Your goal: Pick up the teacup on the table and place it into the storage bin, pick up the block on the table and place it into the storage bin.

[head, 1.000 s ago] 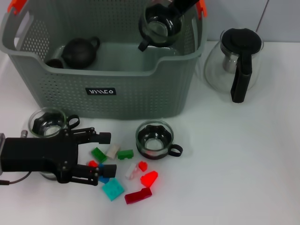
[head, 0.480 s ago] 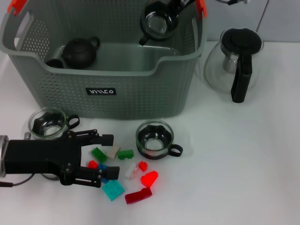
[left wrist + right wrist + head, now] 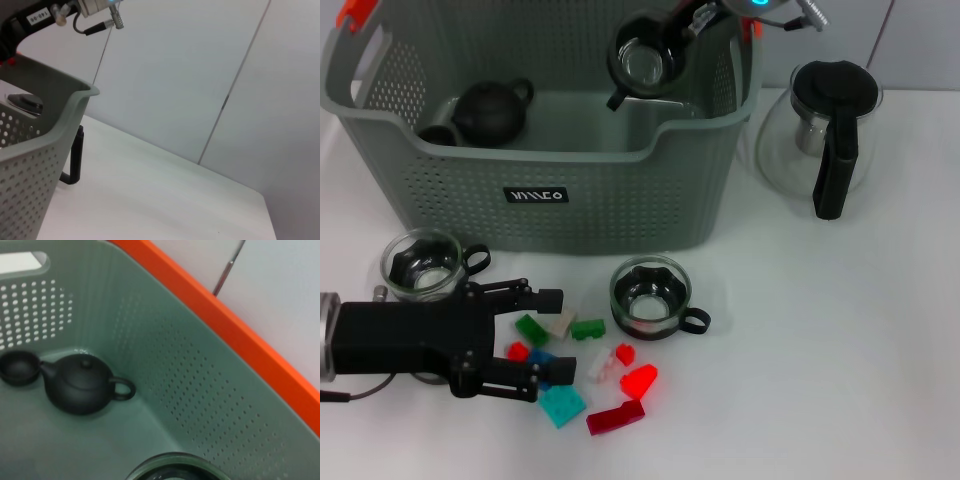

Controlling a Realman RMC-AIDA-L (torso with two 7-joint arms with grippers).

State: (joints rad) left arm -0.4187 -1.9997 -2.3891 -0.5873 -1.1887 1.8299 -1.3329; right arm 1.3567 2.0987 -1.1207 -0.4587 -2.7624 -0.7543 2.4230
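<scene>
1. Since a second ago your left gripper [image 3: 542, 342] has hardly moved, fingers spread wide above the blocks [image 3: 560, 322], holding nothing
2. Next, stay open while the right gripper lowers its teacup
3. Farther off, your right gripper's fingers can't be told; its teacup [image 3: 642, 65] hangs over the storage bin [image 3: 610, 190], awaiting release

Grey-green perforated storage bin [image 3: 620, 200] with orange handle clips [image 3: 356, 12] and black label [image 3: 536, 195], matte black teapot [image 3: 490, 110] inside, clear glass teacups [image 3: 650, 297] with black trim, red, green, white, teal blocks [image 3: 575, 360], white table [image 3: 820, 350]
</scene>
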